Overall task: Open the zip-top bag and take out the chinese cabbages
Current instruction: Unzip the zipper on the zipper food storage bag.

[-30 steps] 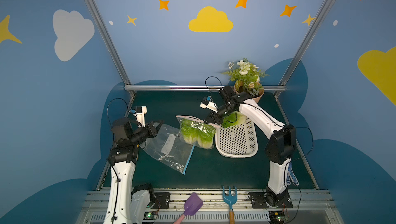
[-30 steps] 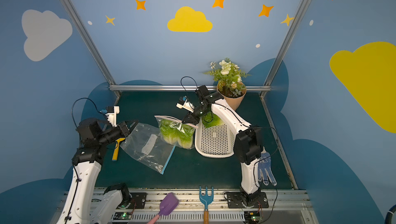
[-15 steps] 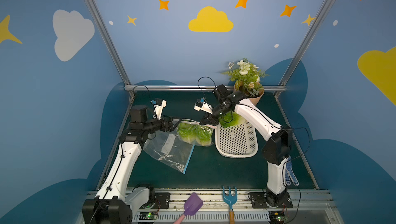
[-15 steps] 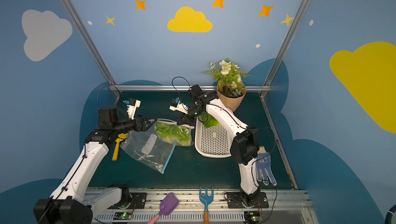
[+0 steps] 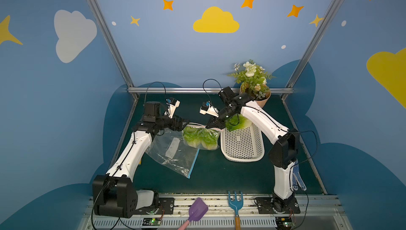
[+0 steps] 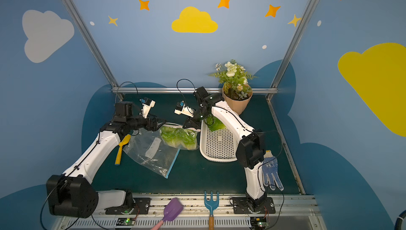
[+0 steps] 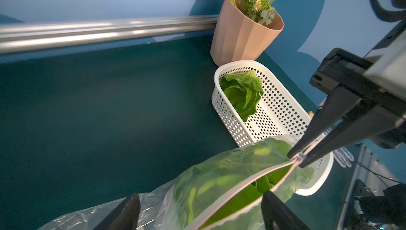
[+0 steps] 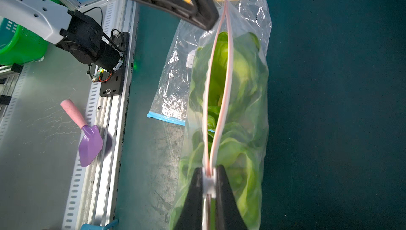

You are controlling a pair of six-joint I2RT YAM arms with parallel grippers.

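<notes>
While the right claw pinches the bag at one end of its parted pink zip, the cabbages inside show crinkled bright green leaves, just beside the basket; the left claw stands spread at the other end.

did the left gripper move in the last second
Yes. In a top view the left gripper moved toward the white basket, up to the zip-top bag.

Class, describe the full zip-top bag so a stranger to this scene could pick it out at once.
Find the white perforated basket on the green table. Beside it, toward the left arm, the right claw pinches the pink zip strip of a clear bag. Unlike the flat, empty, blue-edged bag alongside, it bulges with green cabbages.
</notes>
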